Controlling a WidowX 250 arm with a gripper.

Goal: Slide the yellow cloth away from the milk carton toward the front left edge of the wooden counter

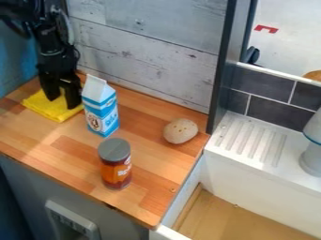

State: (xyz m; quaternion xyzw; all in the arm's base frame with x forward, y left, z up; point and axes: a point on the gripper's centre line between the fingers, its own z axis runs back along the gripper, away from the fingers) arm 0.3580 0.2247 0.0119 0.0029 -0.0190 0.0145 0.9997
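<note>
At the upper left, my black gripper [62, 99] hangs down over a folded yellow cloth [44, 108], its two fingers apart with yellow showing between them. Whether the fingertips touch the cloth I cannot tell. Just right of the gripper a blue and white milk carton [102, 110] stands upright, close to the cloth's right edge. A can with a grey lid and an orange label [116, 168] stands upright nearer the counter's front. A pale, roundish, speckled item like a potato or bread roll [180, 131] lies at the right of the wooden counter [75, 152].
A whitewashed plank wall [150, 51] backs the counter, ending at a dark upright post [227, 61]. Right of the counter is a white sink unit with a ridged drainboard [251, 140], where a white and grey object [311, 157] stands at the edge of view.
</note>
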